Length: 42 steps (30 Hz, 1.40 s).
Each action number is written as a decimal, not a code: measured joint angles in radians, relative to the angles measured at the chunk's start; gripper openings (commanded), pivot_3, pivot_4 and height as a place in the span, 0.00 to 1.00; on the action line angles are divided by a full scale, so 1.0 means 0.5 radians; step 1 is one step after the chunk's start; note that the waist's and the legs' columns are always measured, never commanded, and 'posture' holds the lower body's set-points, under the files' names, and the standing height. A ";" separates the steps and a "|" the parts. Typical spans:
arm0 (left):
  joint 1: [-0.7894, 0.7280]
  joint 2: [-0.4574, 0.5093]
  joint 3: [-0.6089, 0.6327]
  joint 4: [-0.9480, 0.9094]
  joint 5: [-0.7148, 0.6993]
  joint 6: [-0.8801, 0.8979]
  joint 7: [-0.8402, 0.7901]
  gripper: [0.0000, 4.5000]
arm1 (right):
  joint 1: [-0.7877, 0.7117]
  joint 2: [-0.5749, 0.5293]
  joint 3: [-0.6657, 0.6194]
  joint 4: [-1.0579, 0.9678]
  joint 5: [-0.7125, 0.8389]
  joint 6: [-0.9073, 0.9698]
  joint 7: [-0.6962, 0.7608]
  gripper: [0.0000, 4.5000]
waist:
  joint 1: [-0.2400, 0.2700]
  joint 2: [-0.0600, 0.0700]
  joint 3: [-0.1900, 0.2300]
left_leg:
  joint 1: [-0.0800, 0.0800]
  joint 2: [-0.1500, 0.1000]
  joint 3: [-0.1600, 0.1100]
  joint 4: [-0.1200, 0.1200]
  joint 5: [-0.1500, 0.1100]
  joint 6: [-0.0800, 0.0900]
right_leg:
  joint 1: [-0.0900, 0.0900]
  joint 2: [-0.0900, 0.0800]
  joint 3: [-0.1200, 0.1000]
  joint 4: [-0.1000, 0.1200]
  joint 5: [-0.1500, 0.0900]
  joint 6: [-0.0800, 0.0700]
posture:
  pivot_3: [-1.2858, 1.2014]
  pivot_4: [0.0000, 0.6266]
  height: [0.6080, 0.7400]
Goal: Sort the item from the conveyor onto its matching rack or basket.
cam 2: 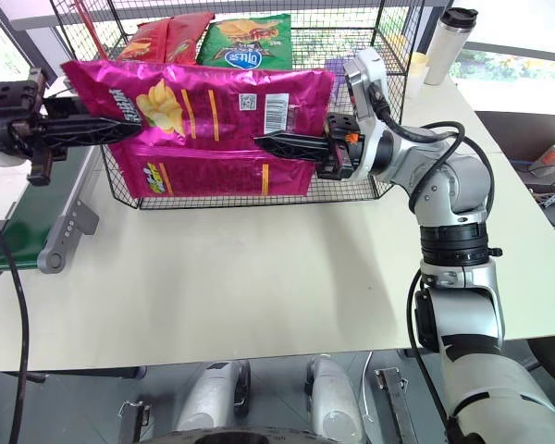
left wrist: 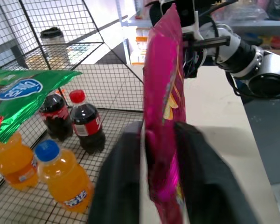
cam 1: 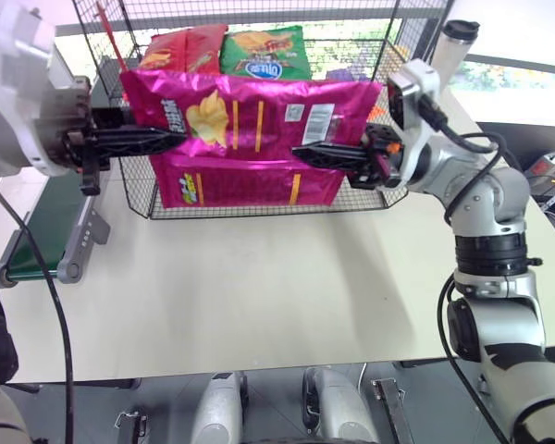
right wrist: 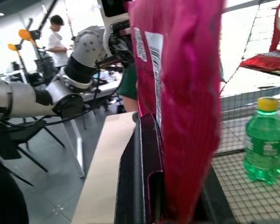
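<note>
The item, a glossy magenta-pink crisp bag, hangs stretched level in the air in front of the black wire rack. My right gripper reaches in from the right and is shut on the bag's lower right part; the right wrist view shows the bag pinched between its fingers. My left gripper reaches in from the left. Its fingers stand parted on either side of the bag's left end, open. The dark-green conveyor lies at the table's left edge, below the left gripper.
A red bag and a green bag lie on the rack's upper shelf. Cola, orange and green bottles stand on the lower floor. A tumbler stands at back right.
</note>
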State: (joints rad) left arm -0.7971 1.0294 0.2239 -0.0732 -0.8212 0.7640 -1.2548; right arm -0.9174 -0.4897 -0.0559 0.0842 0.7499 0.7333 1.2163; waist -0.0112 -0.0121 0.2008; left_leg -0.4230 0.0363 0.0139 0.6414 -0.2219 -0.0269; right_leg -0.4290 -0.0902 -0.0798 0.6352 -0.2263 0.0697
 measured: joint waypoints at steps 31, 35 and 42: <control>0.393 -0.434 0.220 -0.324 -0.085 0.104 0.861 1.00 | 0.008 -0.520 0.044 -0.071 -1.327 -1.231 -1.398 0.00 | -0.005 0.000 0.000 | -0.005 0.001 0.004 0.008 -0.001 0.001 | -0.003 0.000 0.005 -0.001 0.003 0.002 | 0.52 0.24 1.00; 0.453 -0.452 0.248 -0.377 -0.104 0.104 0.918 1.00 | -0.169 -0.515 0.259 0.229 -1.725 -1.577 -1.528 0.00 | 0.000 0.000 0.000 | -0.006 0.001 0.006 0.008 -0.001 0.001 | -0.005 0.000 0.008 -0.002 0.003 0.003 | 0.52 0.24 1.00; 0.580 -0.500 0.307 -0.490 -0.160 0.103 1.032 1.00 | -0.325 -0.539 0.536 0.573 -2.334 -1.880 -1.795 0.00 | 0.000 0.000 0.000 | -0.006 0.000 0.008 0.009 -0.001 0.001 | -0.004 0.000 0.011 -0.003 0.004 0.004 | 0.52 0.24 1.00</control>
State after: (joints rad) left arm -0.5069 0.7793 0.3774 -0.3184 -0.9012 0.8155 -0.7386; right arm -1.0802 -0.7592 0.2119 0.3708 -0.4172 -0.2068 0.3189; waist -0.0113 -0.0122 0.2008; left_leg -0.4261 0.0364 0.0178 0.6458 -0.2222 -0.0266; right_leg -0.4312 -0.0904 -0.0744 0.6336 -0.2241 0.0717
